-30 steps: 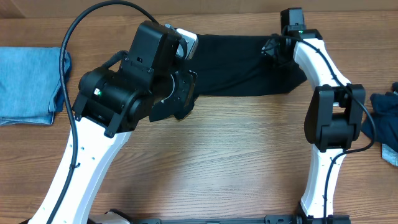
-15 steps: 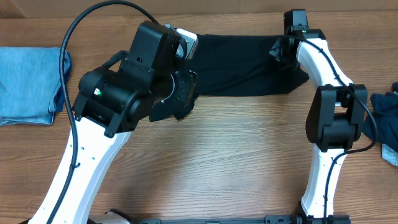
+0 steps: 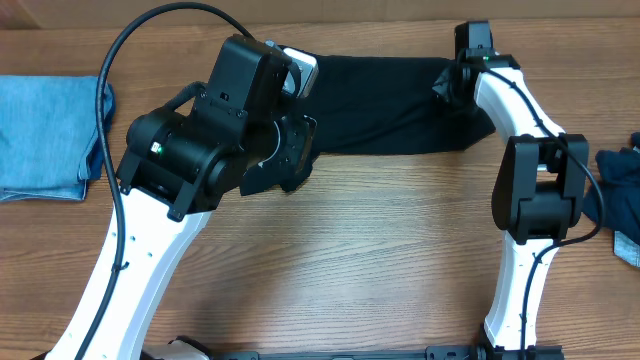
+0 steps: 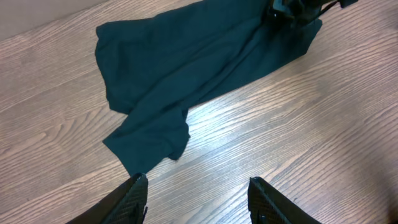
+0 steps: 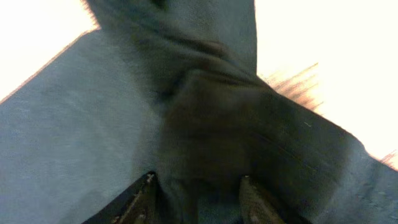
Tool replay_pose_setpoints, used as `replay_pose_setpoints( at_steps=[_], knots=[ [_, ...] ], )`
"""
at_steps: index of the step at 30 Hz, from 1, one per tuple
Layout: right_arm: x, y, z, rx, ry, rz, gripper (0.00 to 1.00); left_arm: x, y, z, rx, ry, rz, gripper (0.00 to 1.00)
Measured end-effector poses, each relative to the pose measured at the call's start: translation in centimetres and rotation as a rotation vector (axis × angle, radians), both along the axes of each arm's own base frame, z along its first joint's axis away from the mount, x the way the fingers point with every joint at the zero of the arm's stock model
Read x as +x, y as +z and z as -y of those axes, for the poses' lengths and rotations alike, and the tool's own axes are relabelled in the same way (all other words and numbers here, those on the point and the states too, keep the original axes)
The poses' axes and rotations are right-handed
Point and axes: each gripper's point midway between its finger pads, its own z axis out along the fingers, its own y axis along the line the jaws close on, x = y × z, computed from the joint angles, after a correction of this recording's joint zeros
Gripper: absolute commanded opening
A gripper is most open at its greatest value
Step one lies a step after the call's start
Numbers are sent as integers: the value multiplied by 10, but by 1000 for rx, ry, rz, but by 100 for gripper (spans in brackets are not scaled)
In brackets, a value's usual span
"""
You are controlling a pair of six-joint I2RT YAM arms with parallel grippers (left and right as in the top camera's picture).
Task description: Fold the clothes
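1. Lying along the far side of the table (image 3: 380, 250), the black T-shirt (image 3: 380, 105) stretches left to right; the near half is open wood.
2. Over the shirt's left end, the left gripper (image 4: 198, 193) hovers with fingers wide and empty.
3. At the shirt's right end, the right gripper (image 5: 196, 199) has cloth bunched between its fingers; whether it clamps cannot be told.
4. Folded light blue denim (image 3: 45, 135) lies at the left edge, and a dark navy garment (image 3: 615, 170) at the right edge.

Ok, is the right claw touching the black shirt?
Touching. In the right wrist view the shirt bunches up between the fingers of the right claw, pressed against both inner faces. Whether it is actually gripped is unclear.
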Motion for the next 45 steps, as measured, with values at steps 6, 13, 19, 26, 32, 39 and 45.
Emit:
replay_pose_setpoints(
  at_steps=[6, 13, 19, 26, 32, 39, 45],
  knots=[
    [-6, -10, 1, -1, -5, -17, 12, 0, 0, 0, 0, 0, 0, 56],
    [-15, -13, 1, -3, -4, -59, 4, 0, 0, 0, 0, 0, 0, 56],
    [-28, 4, 1, -6, -2, -92, 4, 0, 0, 0, 0, 0, 0, 55],
    [-58, 73, 2, -6, -1, -95, 4, 0, 0, 0, 0, 0, 0, 55],
    [-99, 79, 3, -17, 22, -238, 4, -1, -1, -1, 4, 0, -7, 56],
    [-144, 75, 7, -44, 59, -429, 4, -2, -2, -1, 5, 0, -9, 56],
    [-176, 78, 13, -75, 69, -563, 4, -2, -2, -1, 5, 0, -9, 56]
  ],
)
